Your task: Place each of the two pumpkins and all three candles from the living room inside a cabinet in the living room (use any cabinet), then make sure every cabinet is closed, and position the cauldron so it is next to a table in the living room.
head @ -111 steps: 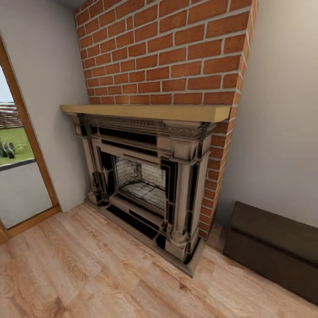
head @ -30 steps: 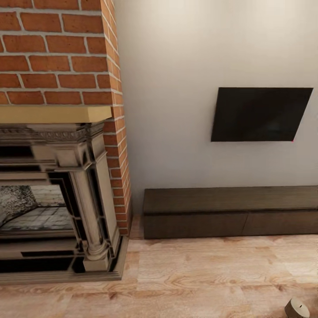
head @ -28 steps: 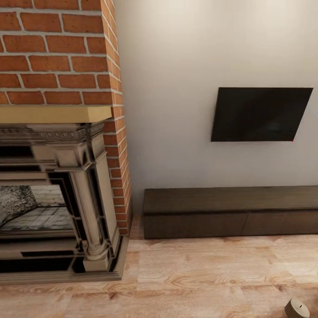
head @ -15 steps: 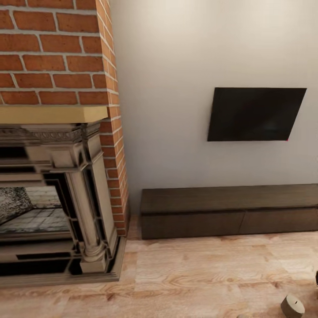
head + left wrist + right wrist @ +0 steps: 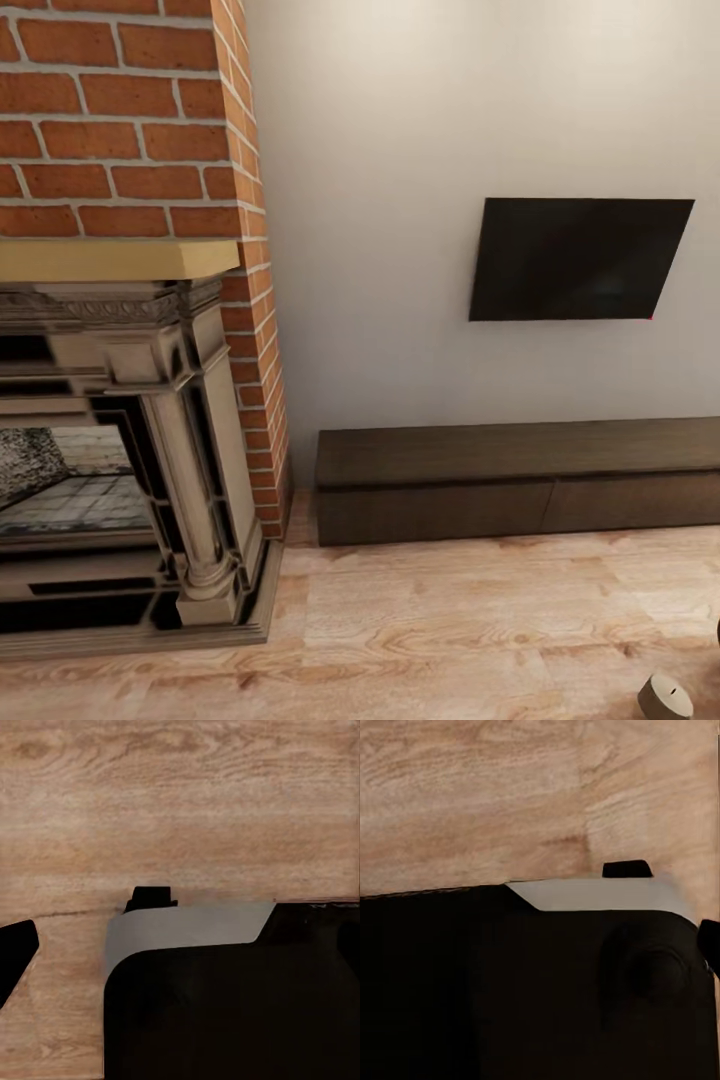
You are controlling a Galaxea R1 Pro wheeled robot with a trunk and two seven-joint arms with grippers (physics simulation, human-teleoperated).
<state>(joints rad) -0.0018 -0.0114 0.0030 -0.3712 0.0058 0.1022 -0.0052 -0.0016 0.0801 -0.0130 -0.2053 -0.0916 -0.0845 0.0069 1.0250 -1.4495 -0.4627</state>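
The cabinet is sitting shut along the pale wall, its left end just beside the brick chimney and fireplace, its right end running past the picture's edge under the dark screen. Bare wooden floor is lying open before it, with a small tan candle standing at the bottom right corner. Both wrist views are looking down past the robot's dark body at floor, so I cannot tell how either gripper's fingers are standing.

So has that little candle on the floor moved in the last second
No. The candle keeps its spot against the floorboards and the cabinet; the view shifted slightly because the camera moved, not the candle.
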